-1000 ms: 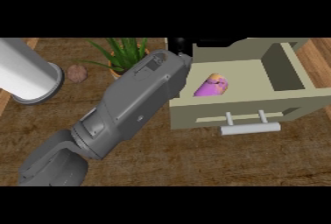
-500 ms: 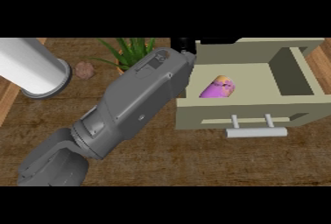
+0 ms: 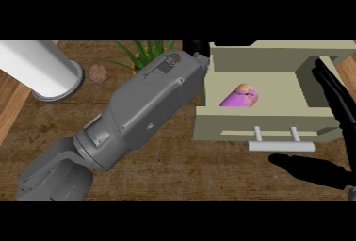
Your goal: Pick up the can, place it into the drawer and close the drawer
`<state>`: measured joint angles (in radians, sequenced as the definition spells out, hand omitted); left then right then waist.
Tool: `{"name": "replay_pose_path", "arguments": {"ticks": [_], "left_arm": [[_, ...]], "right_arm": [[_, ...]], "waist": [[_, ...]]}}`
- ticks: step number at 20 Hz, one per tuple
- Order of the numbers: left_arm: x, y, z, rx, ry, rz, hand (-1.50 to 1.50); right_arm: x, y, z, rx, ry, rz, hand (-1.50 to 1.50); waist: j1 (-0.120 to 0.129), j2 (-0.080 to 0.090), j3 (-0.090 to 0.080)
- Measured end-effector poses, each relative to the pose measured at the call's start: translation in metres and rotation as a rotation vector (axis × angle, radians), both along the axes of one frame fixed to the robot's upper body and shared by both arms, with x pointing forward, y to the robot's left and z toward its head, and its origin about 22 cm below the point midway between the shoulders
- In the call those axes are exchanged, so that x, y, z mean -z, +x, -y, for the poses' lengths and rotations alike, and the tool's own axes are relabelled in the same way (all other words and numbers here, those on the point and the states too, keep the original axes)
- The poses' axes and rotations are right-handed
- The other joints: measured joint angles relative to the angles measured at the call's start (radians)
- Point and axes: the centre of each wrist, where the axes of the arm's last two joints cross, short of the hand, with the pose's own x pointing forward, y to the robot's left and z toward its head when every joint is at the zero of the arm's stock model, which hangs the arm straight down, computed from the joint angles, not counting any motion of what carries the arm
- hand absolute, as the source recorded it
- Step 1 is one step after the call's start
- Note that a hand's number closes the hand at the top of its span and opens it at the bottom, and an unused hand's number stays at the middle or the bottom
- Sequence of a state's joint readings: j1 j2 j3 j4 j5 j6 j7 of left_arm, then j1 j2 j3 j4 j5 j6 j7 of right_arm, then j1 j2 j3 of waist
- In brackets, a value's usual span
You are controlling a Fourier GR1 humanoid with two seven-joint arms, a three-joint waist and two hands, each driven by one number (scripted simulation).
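Note:
The purple and orange can point(image 3: 241, 96) lies on its side inside the open beige drawer point(image 3: 264, 126), toward its left half. My left forearm runs from the lower left up to the drawer's back left corner. Only a small black part of the left hand point(image 3: 197, 47) shows there, apart from the can. My right hand point(image 3: 311, 171) comes in at the lower right, open. Its thumb lies just below the drawer's pale handle point(image 3: 281, 146), and its long fingers point(image 3: 334, 96) stretch up along the drawer's right wall.
A large white cylinder point(image 3: 38, 70) stands at the upper left on the wooden counter point(image 3: 181, 179). A green plant point(image 3: 146, 52) and a small brown stone point(image 3: 98, 73) sit behind the left forearm.
My right hand has come into view at the drawer's right front corner. The can stays lying in the drawer, and the left arm has hardly moved.

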<state>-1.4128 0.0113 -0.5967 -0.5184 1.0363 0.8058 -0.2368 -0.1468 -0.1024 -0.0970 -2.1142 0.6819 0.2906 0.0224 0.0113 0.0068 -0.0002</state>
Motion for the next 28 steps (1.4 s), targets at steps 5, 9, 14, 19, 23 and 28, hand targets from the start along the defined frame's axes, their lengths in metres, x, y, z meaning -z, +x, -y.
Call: {"name": "replay_pose_path", "arguments": {"ticks": [5, 9, 14, 19, 23, 28], "left_arm": [[-0.005, 0.005, -0.014, -0.016, 0.004, 0.000, -1.50], [-0.010, 0.006, -0.023, -0.021, 0.011, 0.000, -1.50], [-0.015, 0.008, -0.041, -0.039, 0.022, 0.002, -1.50], [-0.018, 0.007, -0.062, -0.056, 0.021, -0.005, -1.50], [-0.018, 0.006, -0.078, -0.072, 0.022, -0.001, -1.50], [-0.021, 0.005, -0.094, -0.078, 0.031, 0.003, -1.50]], "right_arm": [[0.013, 0.040, -0.014, -0.002, -0.129, -0.010, -1.50], [0.027, 0.072, -0.033, 0.001, -0.239, -0.025, -1.50], [0.045, 0.105, -0.046, 0.037, -0.382, -0.056, -1.50], [0.074, 0.134, -0.053, 0.079, -0.444, -0.074, -1.50], [0.094, 0.154, -0.052, 0.115, -0.484, -0.078, -1.50], [0.103, 0.177, -0.053, 0.162, -0.541, -0.030, -1.50]], "waist": [[0.009, -0.003, 0.000], [0.019, -0.003, 0.000], [0.030, -0.006, 0.000], [0.031, -0.006, 0.000], [0.032, -0.005, -0.001], [0.034, -0.011, -0.010]]}}
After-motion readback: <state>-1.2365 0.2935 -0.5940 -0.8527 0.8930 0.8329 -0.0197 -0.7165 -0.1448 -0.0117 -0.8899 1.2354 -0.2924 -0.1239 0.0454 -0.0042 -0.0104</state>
